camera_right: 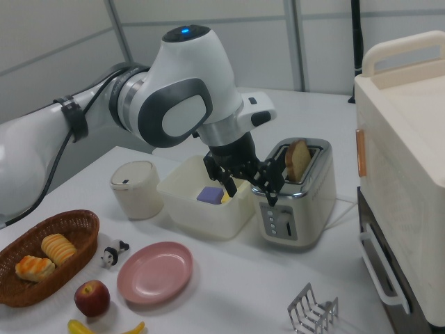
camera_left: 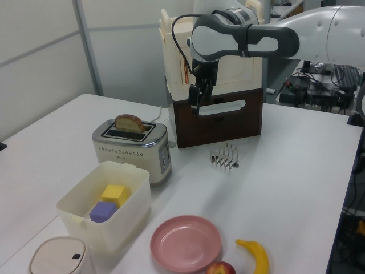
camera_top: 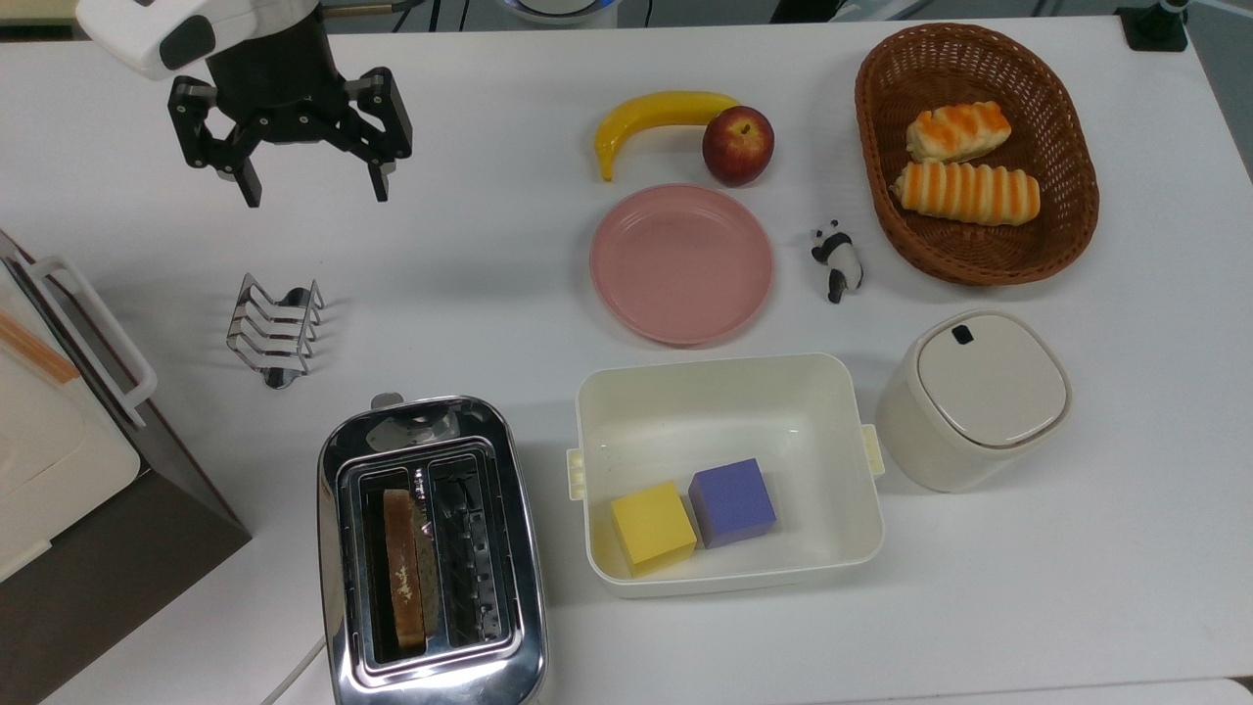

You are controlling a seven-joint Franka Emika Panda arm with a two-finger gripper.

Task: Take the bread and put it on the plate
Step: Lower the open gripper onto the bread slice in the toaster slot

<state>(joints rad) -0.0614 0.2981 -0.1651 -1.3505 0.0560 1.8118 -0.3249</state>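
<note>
The bread is a brown slice standing upright in the left slot of a chrome toaster at the top view's lower left. Its top pokes out of the toaster in the left view and the right view. The round pink plate lies bare mid-table, also seen in the left view and the right view. My gripper hangs open and holds nothing above the table at the top view's upper left, well away from toaster and plate. The gripper sits in front of the toaster in the right view.
A metal toast rack stands between gripper and toaster. A cream tub holds a yellow and a purple block. Around the plate are a banana, an apple, a panda figure, a basket of striped rolls and a lidded canister. A large appliance borders the top view's left.
</note>
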